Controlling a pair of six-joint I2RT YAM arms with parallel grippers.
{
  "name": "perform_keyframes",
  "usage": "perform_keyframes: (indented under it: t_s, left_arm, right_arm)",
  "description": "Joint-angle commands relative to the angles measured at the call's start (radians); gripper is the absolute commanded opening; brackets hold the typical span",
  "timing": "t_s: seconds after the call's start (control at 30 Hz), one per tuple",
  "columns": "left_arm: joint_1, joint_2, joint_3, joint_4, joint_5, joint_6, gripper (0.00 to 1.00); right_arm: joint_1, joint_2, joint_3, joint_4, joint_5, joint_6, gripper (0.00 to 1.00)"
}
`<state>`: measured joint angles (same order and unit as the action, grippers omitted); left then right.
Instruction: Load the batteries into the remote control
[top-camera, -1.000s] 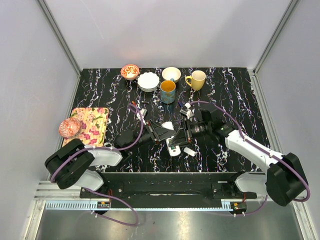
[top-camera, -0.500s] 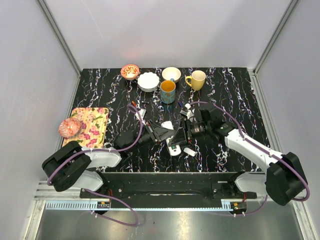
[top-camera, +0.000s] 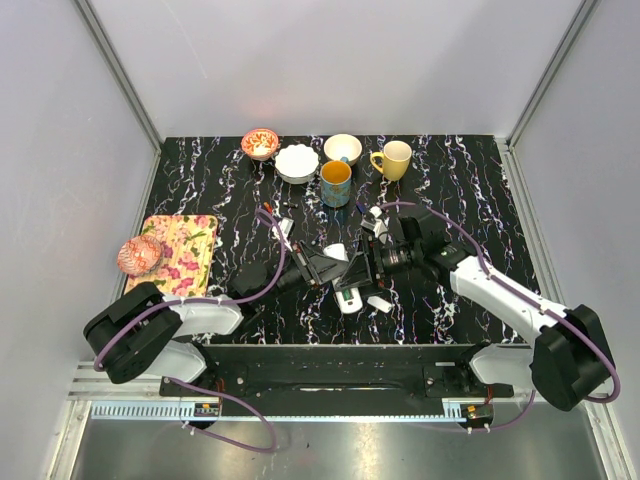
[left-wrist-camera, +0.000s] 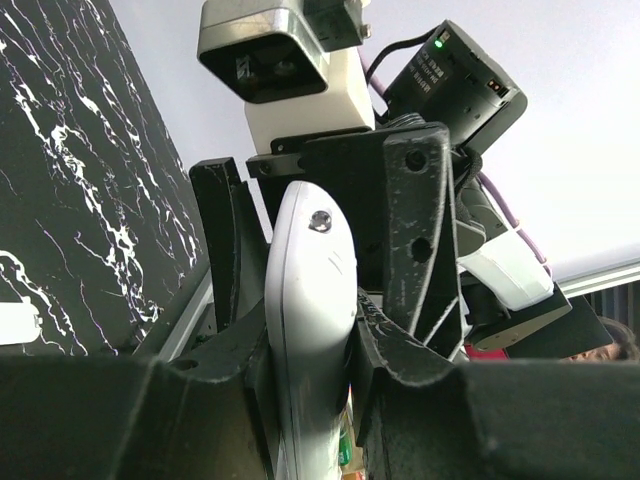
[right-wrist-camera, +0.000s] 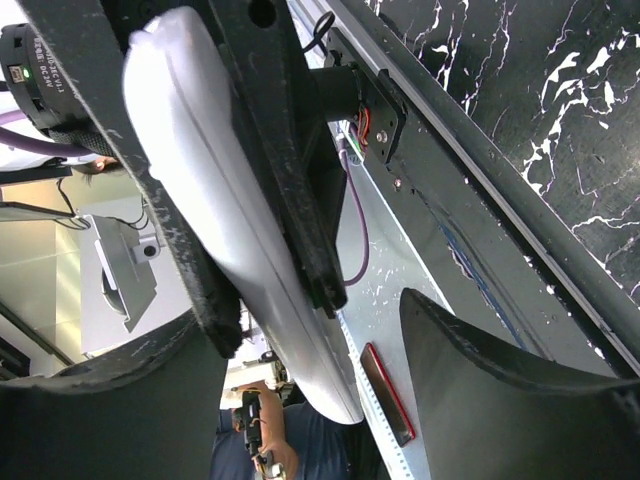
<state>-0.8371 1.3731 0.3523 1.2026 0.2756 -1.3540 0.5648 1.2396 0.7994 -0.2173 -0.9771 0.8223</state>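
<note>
The remote control (top-camera: 346, 290) is a slim white bar held off the table between the two arms. My left gripper (top-camera: 333, 268) is shut on it; in the left wrist view (left-wrist-camera: 310, 350) both fingers press the remote's (left-wrist-camera: 308, 300) sides. My right gripper (top-camera: 366, 268) is open and faces the left one. In the right wrist view (right-wrist-camera: 300, 400) its fingers (right-wrist-camera: 500, 390) straddle the remote's (right-wrist-camera: 230, 230) end with a gap on one side. No battery shows clearly.
A small white chip (top-camera: 378, 302) lies on the black marble table (top-camera: 480, 190) beside the remote. At the back stand a blue mug (top-camera: 336, 183), a yellow mug (top-camera: 394, 159) and bowls (top-camera: 296, 163). A flowered board (top-camera: 185, 250) lies at the left.
The right gripper has opened wider. The left gripper still holds the remote in nearly the same place.
</note>
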Motion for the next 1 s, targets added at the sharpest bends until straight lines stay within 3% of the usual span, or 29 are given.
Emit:
perform_keyframes:
  t_s: [0.0,0.23,0.47,0.97]
  left_arm:
    - [-0.002,-0.023,0.005,0.037,0.016,0.012,0.00]
    - [0.016,-0.029,0.004,0.014,0.014,0.003,0.00]
    - [0.062,-0.074,-0.016,0.025,0.043,-0.033,0.00]
    - [0.064,-0.052,-0.012,0.091,0.066,-0.069,0.00]
  right_arm:
    - [-0.003,-0.022,0.066,-0.016,0.006,-0.031,0.75]
    - [-0.002,-0.048,0.083,-0.073,0.023,-0.071,0.78]
    - [-0.002,-0.109,0.080,-0.191,0.097,-0.227,0.75]
    - [-0.002,-0.089,0.027,-0.094,0.049,-0.210,0.72]
